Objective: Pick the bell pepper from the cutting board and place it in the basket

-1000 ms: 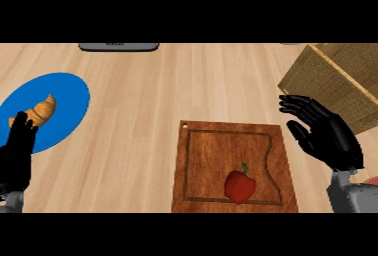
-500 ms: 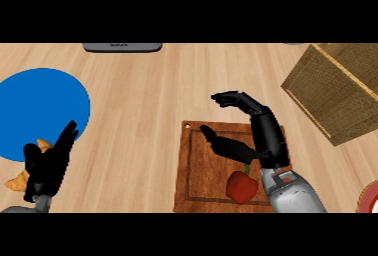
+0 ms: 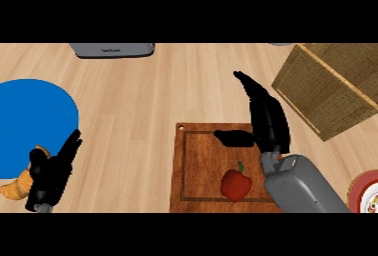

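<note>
**Pepper on the board, right hand spread above it**

The cutting board (image 3: 214, 170) is the landmark: a brown wooden slab at the lower middle of the head view, with a routed groove near its edge and a small hole at its upper left corner. The red bell pepper (image 3: 236, 184) lies on the board's lower right part, green stem pointing up, free of either hand.

The right hand (image 3: 264, 120) stands over the board's upper right corner, its fingers straight and stretched up past the board's top edge, its thumb sticking out leftward over the wood. It is spread wide and holds nothing; the pepper sits below it, just beside the grey forearm.

The woven basket (image 3: 332, 87) is up and to the right of the board, well apart from the pepper.

Left of the board, the left hand (image 3: 53, 172) shows edge-on with straight fingers, open and empty. A croissant (image 3: 26, 179) lies against it, at the lower rim of a blue plate (image 3: 29, 125). A grey appliance (image 3: 112, 49) sits far above the board at the counter's back. Part of a red-rimmed plate (image 3: 365, 192) shows right of the board.
</note>
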